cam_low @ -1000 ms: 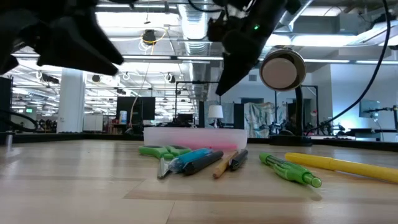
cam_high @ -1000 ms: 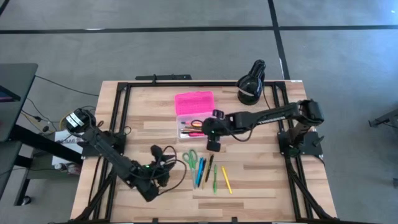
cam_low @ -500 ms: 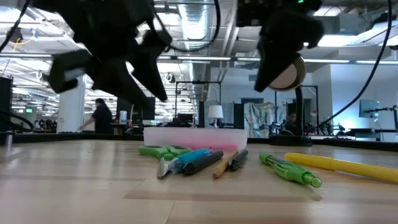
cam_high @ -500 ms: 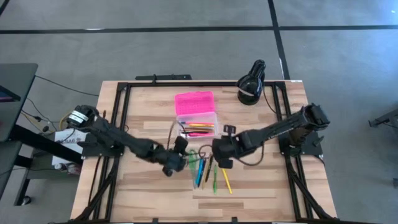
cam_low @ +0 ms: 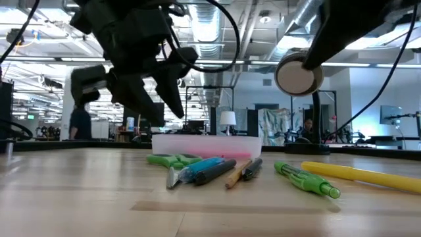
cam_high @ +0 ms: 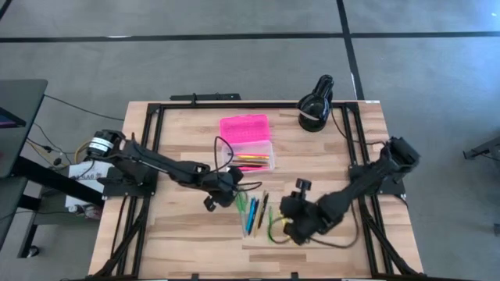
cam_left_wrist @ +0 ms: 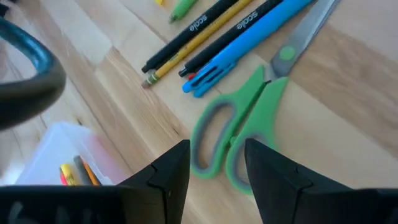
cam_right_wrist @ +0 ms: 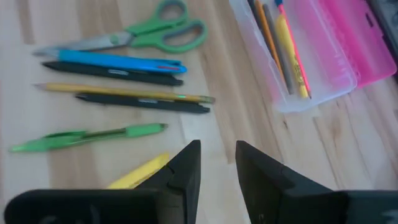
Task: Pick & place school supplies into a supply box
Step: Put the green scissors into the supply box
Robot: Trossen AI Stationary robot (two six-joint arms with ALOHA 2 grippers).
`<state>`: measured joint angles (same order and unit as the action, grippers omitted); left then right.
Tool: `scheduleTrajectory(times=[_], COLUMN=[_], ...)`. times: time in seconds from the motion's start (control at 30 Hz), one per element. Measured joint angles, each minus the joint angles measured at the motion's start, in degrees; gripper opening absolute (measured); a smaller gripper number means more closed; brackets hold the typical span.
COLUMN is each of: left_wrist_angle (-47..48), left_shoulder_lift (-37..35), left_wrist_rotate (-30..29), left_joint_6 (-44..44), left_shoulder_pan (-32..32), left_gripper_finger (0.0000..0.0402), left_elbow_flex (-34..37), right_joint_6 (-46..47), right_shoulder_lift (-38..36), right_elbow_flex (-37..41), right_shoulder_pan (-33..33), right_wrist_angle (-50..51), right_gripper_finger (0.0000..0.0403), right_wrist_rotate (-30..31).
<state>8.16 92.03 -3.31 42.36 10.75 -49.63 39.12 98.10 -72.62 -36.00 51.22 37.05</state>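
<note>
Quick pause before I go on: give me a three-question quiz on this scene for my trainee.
1. True or false: the scissors already lie in the supply box.
2. Which is nearest the scissors? A: the left gripper. B: the right gripper.
3. Fill in: the supply box's open lid is ____.

Key: 1 false, they lie on the table beside the pens. 2 A. 3 pink.
</note>
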Motion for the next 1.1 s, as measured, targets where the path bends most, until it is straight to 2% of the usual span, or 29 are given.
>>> scheduleTrajectory(times=[0.17,0.3,0.57,0.83,1.1], left_wrist_angle=[-2.9,-2.19,6.53,16.81,23.37], left_shoulder_lift=[3.37,7.82,13.99,19.23,19.52], left_wrist_rotate=[1.3,1.02,0.06,4.4,4.61], left_joint_6=[4.9,6.54,6.81,6.32,-0.05], left_shoulder_pan=[-0.62,-0.84,-1.49,-3.26,-3.12], left_gripper_finger=[0.0148,0.0148,0.0148,0.0148,0.0148], left_elbow_flex=[-0.07,-2.22,-9.26,-17.05,-18.18], right_joint_6=[8.27,13.84,22.14,29.69,31.37], right_shoulder_lift=[0.02,0.04,0.07,0.07,0.07], right_elbow_flex=[0.03,1.13,4.65,8.81,10.29], right_shoulder_pan=[-5.21,-8.53,-12.25,-13.8,-14.78], right_wrist_angle=[2.09,3.03,2.75,2.32,2.31], right_gripper_finger=[0.0095,0.0095,0.0094,0.0095,0.0095], right_wrist_rotate=[5.55,7.33,8.63,9.36,9.38])
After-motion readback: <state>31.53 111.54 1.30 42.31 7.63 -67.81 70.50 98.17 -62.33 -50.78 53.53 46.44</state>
